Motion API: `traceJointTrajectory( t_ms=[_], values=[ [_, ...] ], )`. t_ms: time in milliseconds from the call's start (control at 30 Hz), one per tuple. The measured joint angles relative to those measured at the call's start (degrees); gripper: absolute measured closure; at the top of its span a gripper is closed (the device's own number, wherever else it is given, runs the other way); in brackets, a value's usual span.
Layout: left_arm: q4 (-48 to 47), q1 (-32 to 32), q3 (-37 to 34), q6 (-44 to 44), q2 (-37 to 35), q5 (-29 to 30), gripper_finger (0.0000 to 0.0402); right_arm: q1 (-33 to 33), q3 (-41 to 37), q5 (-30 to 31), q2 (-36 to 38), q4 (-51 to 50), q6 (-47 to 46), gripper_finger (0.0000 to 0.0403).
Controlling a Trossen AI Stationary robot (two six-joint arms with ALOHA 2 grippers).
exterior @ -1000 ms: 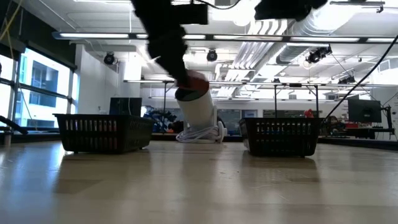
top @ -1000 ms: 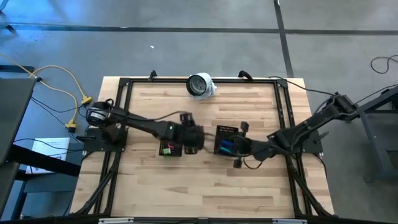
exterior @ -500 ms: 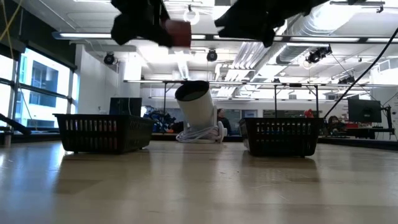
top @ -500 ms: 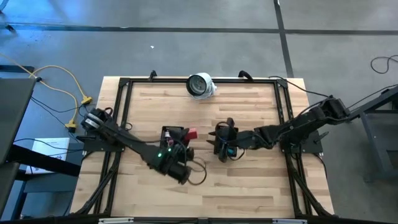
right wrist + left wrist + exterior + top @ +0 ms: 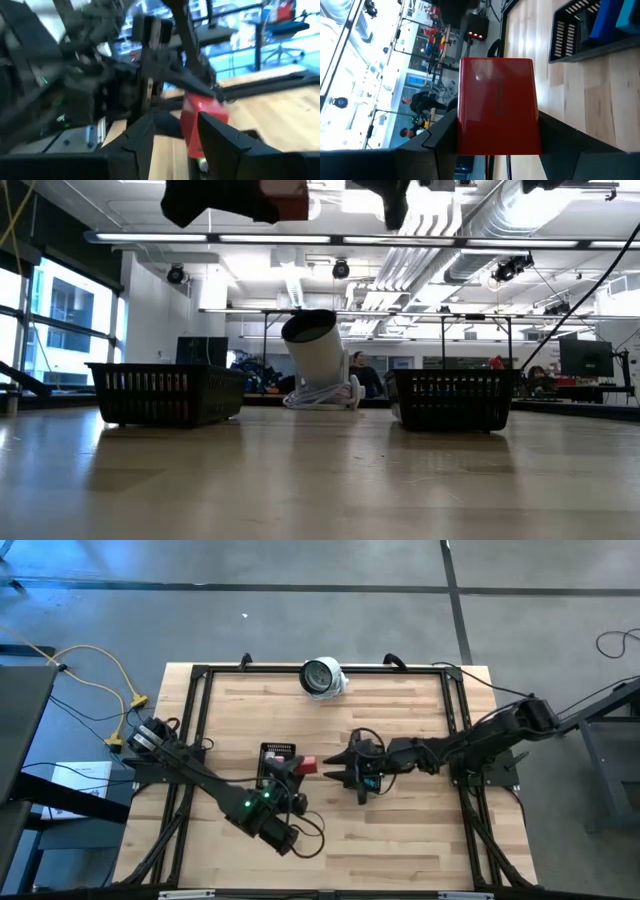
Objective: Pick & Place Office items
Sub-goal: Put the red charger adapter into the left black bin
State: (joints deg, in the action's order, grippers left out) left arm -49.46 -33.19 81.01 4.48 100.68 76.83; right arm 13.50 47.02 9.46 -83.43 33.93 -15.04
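High view is showing me the red piece (image 5: 307, 764) lifted above the table (image 5: 400, 850) between both trays, clamped in my left gripper (image 5: 300, 766); the half-open, empty right gripper (image 5: 340, 770) is facing it, just beside.

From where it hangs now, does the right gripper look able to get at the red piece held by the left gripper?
Probably yes. The red piece sticks out past the left gripper, and the right gripper faces it with open jaws and nothing between them.
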Motion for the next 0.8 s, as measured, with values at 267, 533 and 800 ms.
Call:
traceJointTrajectory(
  t_ms=[267, 533, 800],
  values=[
    [6.6, 0.0, 0.0, -9.0, 0.0, 0.2, 0.0200, -3.6, -0.1, -9.7, -4.1, 4.8, -3.7, 0.0263],
    [7.3, 0.0, 0.0, -9.5, -0.1, 1.5, 0.0200, -3.9, -0.1, -9.8, -4.7, 6.7, -3.7, 0.0237],
    [11.0, 0.1, -0.1, -13.7, -0.1, 1.8, 0.0200, -4.2, -0.1, -8.3, -4.6, 6.4, -3.1, 0.0202]
  ],
)
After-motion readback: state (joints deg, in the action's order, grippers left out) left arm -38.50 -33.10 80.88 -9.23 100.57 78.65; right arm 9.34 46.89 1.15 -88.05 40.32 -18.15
